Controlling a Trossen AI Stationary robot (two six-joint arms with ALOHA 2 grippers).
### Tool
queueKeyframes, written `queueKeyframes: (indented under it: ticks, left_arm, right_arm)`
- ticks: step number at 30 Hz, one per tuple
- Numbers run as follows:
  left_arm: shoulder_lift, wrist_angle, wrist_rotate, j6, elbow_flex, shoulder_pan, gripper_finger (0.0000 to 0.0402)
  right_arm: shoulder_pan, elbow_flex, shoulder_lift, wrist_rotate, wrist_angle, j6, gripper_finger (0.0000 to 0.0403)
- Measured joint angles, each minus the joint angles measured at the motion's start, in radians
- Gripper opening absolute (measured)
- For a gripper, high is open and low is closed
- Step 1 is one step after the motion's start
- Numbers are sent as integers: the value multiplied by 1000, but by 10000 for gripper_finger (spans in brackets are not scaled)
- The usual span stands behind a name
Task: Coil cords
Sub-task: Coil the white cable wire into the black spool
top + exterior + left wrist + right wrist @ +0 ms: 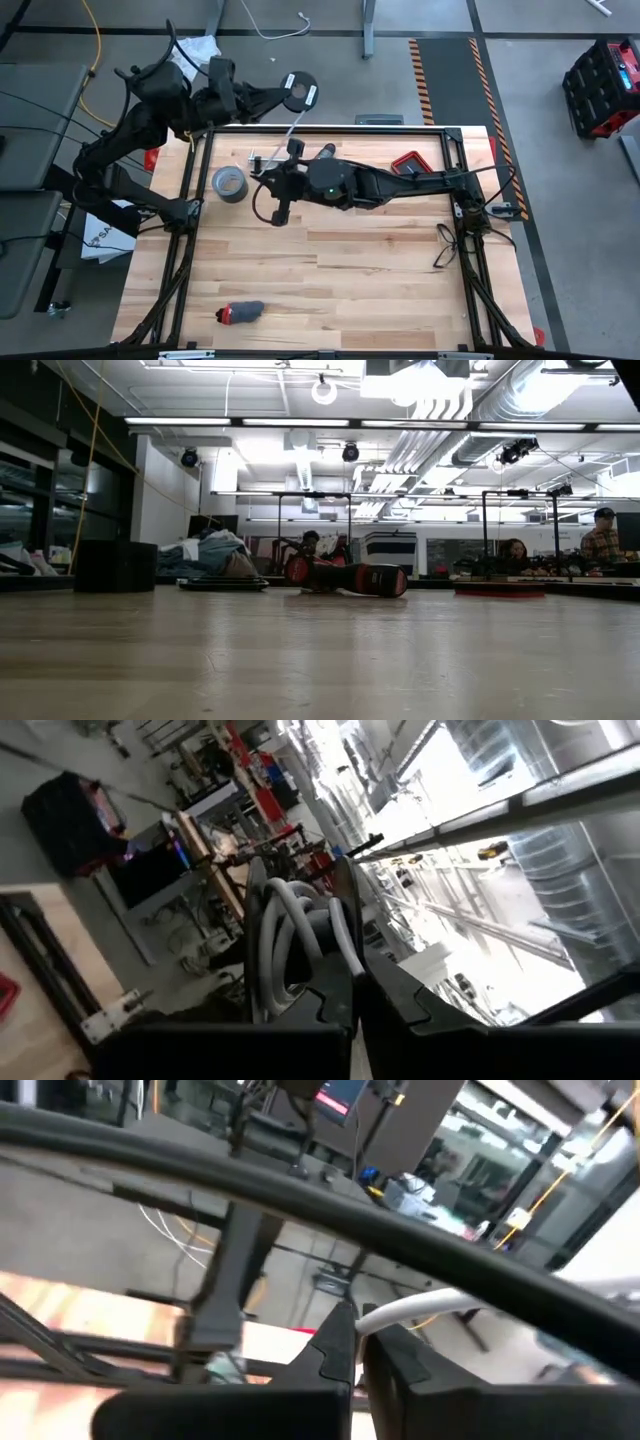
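The left gripper (283,94) pinches the cable's disc (299,92) at nine o'clock; the right gripper (291,150) pinches the white cable (420,1305).

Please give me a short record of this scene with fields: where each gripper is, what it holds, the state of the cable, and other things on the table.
left gripper: raised past the table's far edge, shut on the black disc
white cable: partly wound in loops on the disc; a strand runs down to the right gripper
right gripper: over the table's far side, shut on the white cable
table: bare wood in the middle
other things: grey tape roll, red tray, small dark and red object near the front edge
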Motion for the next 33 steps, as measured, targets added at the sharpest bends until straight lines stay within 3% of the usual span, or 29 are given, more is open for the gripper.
queueKeyframes:
  ticks: [7,16,26,33]
  left_arm:
    - [-16,39,39,149,0,-10,0]
    - [-83,39,11,443,0,-46,0]
    - [-214,-20,-41,768,0,-146,0]
    - [-273,-160,-171,813,-46,-254,0]
  right_arm:
    - [0,0,0,-27,-9,158,42]
    - [0,0,1,-12,-29,169,127]
    - [-6,0,1,33,-122,170,135]
    - [-29,0,1,46,-155,242,135]
